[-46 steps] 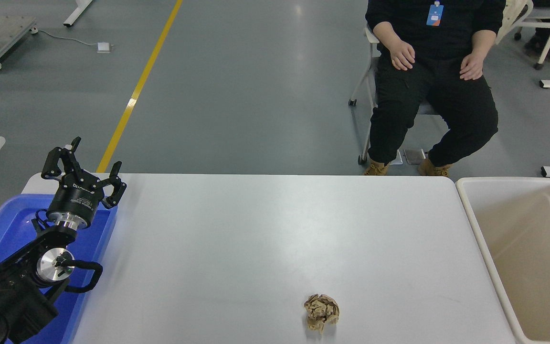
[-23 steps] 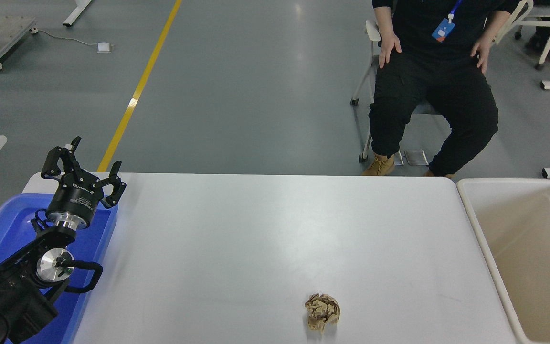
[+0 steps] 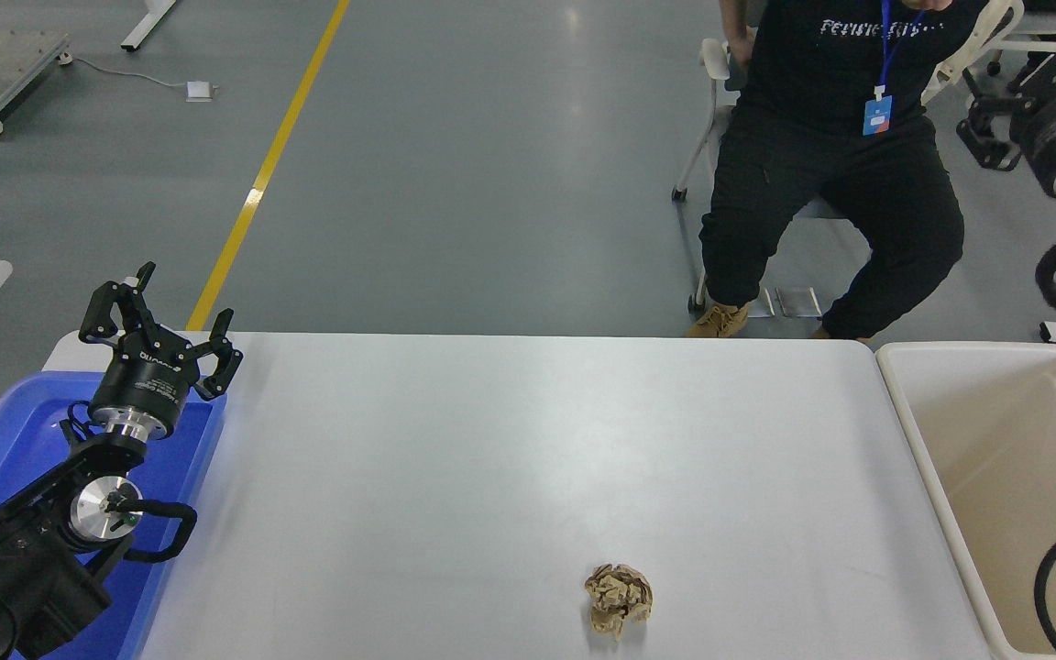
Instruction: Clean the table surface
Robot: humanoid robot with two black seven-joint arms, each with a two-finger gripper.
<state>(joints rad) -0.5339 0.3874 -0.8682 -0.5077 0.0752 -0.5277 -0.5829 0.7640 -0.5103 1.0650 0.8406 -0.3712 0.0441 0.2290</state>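
The white table surface (image 3: 491,440) fills the middle of the head view. A crumpled brown paper ball (image 3: 618,600) lies on it near the front edge, right of centre. My left gripper (image 3: 181,295) is open and empty, parked over the table's far left corner above a blue tray. My right gripper (image 3: 1023,87) is raised at the upper right edge, far above and behind the table, with its fingers spread and nothing between them. It is far from the paper ball.
A blue tray (image 3: 24,431) sits at the table's left end under my left arm. A beige bin (image 3: 1023,477) stands at the table's right end. A person (image 3: 830,165) sits on a chair beyond the far edge. A black cable (image 3: 1055,568) loops over the bin.
My right arm has risen into view at the upper right edge, and its cable now shows over the bin. The person has shifted on the chair. The paper ball and my left arm have not moved.
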